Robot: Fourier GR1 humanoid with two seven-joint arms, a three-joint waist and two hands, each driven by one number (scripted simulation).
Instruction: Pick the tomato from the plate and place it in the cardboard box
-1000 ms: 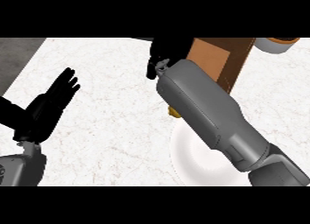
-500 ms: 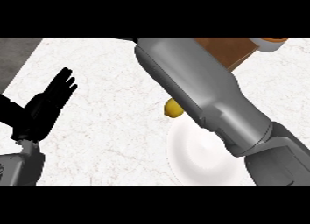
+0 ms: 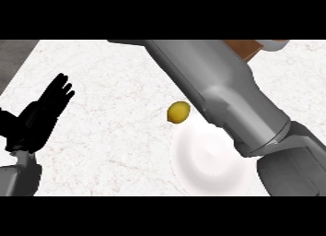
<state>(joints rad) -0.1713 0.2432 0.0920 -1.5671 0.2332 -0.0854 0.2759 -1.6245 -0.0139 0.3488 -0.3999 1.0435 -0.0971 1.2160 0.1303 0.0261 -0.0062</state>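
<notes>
The white plate (image 3: 203,161) lies on the counter at lower centre, and I see nothing on its bare part. No tomato shows anywhere. My right forearm (image 3: 220,97) crosses from the lower right to the top edge, covering the plate's right side and most of the brown cardboard box (image 3: 242,47). Its hand is past the top edge, out of sight. My left hand (image 3: 40,117) rests open at the left, fingers up, holding nothing.
A small yellow lemon-like fruit (image 3: 178,112) lies on the marble counter (image 3: 118,83) just beyond the plate's far rim, beside my right forearm. A white object (image 3: 276,44) peeks in at the top right, next to the box. The counter's left edge meets a dark floor.
My right forearm has swung further forward and left, so its hand has left the view at the top. It now hides more of the box, and the yellow fruit is more exposed.
</notes>
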